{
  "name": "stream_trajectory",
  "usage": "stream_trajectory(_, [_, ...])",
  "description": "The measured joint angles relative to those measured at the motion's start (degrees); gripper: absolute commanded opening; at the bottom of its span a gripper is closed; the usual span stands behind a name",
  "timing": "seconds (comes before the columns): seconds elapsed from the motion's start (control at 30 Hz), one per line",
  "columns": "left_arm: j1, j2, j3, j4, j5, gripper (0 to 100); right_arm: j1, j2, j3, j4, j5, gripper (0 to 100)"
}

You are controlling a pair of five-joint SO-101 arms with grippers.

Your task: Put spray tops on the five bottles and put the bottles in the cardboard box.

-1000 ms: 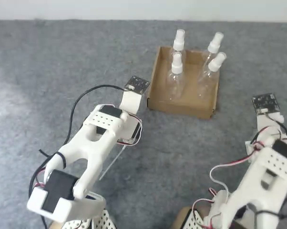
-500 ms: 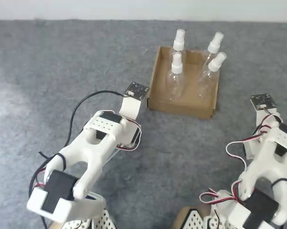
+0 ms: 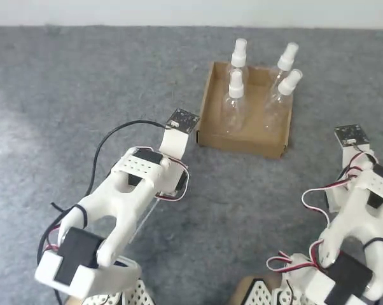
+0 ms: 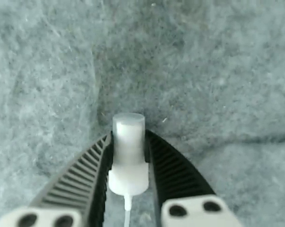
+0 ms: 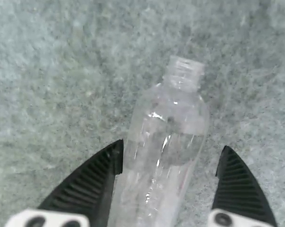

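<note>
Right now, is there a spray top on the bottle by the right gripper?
No, the bottle has a bare threaded neck with nothing on it.

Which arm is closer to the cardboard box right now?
Left. The left arm's tip sits right by the box's front left corner; the right arm stands farther off, past its front right corner.

Right arm (image 3: 363,210) has lowered; left arm (image 3: 125,194) drew slightly from cardboard box (image 3: 241,141).
</note>
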Motion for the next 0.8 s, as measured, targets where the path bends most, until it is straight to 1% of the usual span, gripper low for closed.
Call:
stream_trajectory(0.3, [0.0, 0.0, 0.0, 0.0, 0.0, 1, -1.67, 0.09, -1.67, -0.09, 0.0, 27.1])
stream_trajectory(0.63, [0.0, 0.0, 0.0, 0.0, 0.0, 1, -1.76, 0.26, -2.46, -0.09, -0.09, 27.3])
stream_trajectory(0.8, [0.0, 0.0, 0.0, 0.0, 0.0, 2, -1.76, 3.96, -8.26, 0.88, -5.1, 27.3])
